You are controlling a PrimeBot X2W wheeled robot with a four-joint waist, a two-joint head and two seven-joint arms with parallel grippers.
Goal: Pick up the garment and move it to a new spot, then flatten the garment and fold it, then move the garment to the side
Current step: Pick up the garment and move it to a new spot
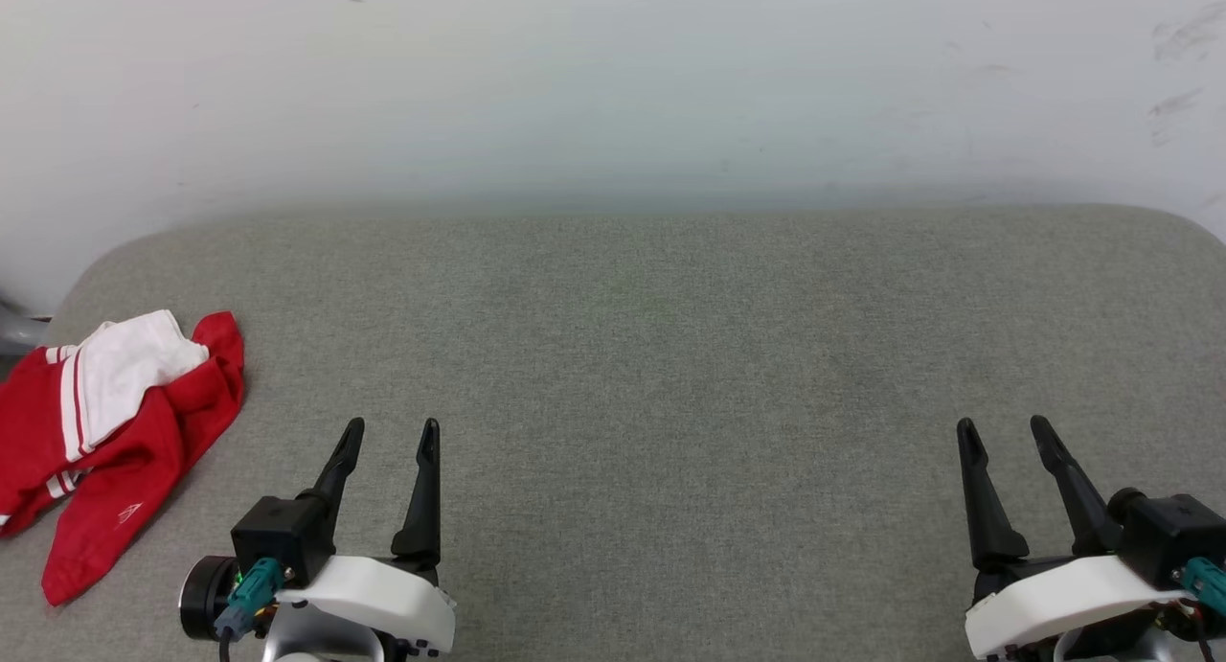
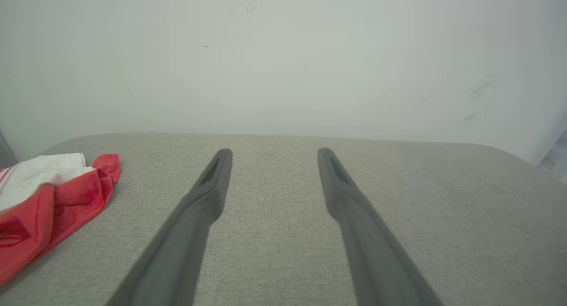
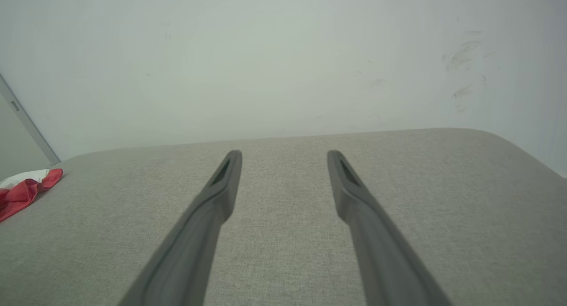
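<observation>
The left hand (image 1: 393, 424) sits near, left of centre, its two dark fingers spread apart with nothing between them. They point toward the far wall (image 1: 613, 87) over the grey fabric tabletop (image 1: 670, 355). The left wrist view shows the same gap between the fingers of the left hand (image 2: 274, 151). The right hand (image 1: 1003, 422) is well apart at the near right, its two fingers likewise spread and holding nothing, as the right wrist view confirms (image 3: 285, 152). One shirt (image 1: 144, 432) lies crumpled just left of the left hand without touching it. It is red, with a white striped sleeve on top and a small white logo on its near flap. It rests by the tabletop's left edge below the rounded far-left corner, and part of it runs out of the head view. Open fabric stretches between the hands and out to the far edge, which meets the wall, and to the rounded far-right corner.
</observation>
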